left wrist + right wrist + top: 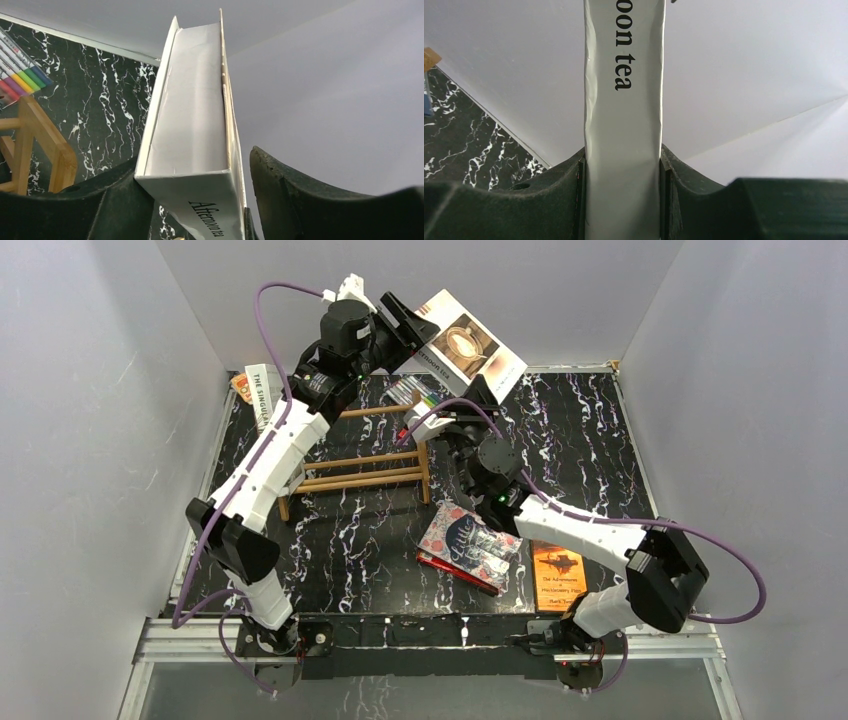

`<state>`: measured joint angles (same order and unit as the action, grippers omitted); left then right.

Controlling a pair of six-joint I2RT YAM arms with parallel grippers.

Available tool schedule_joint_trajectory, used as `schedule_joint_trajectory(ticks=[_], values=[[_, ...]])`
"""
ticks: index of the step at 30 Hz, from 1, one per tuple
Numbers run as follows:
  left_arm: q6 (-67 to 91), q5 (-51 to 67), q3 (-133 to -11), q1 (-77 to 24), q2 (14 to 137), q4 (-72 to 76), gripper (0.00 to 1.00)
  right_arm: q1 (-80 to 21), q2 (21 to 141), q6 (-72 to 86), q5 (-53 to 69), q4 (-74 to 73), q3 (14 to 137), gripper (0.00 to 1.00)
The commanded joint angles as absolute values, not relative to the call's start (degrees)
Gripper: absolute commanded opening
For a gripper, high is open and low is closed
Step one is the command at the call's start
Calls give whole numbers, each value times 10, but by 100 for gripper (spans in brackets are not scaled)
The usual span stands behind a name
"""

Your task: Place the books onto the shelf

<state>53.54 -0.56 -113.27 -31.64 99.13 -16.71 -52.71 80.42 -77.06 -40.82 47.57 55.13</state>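
Note:
A white book (462, 345) with "Afternoon tea" on its spine is held tilted in the air at the back. My right gripper (480, 395) is shut on its spine (624, 100), with both pads pressed flat against it (623, 160). My left gripper (410, 325) straddles the book's upper left corner (195, 125). Its left finger touches the cover and a gap shows at the right finger (280, 185). The wooden shelf (365, 465) stands below, with another white book standing at its left end. A blue patterned book on a red one (468, 545) and an orange book (557, 575) lie at the front right.
A small orange packet (240, 388) lies at the back left edge. A pack of colourful markers (415, 392) lies behind the shelf, under the held book. White walls close in the back and both sides.

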Motion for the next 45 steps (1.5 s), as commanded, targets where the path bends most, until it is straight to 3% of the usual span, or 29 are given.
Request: schedule_joint_trajectory(ticks=[1, 10, 15, 18, 20, 24, 26, 36, 39, 45], values=[[552, 27, -1127, -315, 970, -143, 61, -536, 802, -815, -411, 567, 551, 39], [570, 25, -1137, -308, 986, -140, 62, -552, 803, -837, -397, 596, 536, 39], [584, 17, -1124, -303, 985, -119, 37, -553, 799, -836, -395, 599, 529, 40], [583, 8, -1103, -302, 970, -105, 29, -552, 797, -832, -395, 599, 527, 44], [580, -9, -1093, -302, 960, -100, 28, -552, 796, -828, -397, 599, 526, 50], [566, -30, -1091, -301, 950, -99, 28, -553, 793, -820, -397, 595, 518, 75], [553, -42, -1094, -298, 948, -101, 28, -556, 781, -797, -396, 551, 519, 81], [479, -91, -1123, -270, 953, -123, 29, -560, 636, -529, -248, 228, 557, 84], [463, -103, -1142, -261, 958, -124, 29, -559, 601, -476, -208, 221, 532, 84], [384, -122, -1201, -256, 961, -160, 28, -558, 574, -378, -252, 251, 513, 83]])
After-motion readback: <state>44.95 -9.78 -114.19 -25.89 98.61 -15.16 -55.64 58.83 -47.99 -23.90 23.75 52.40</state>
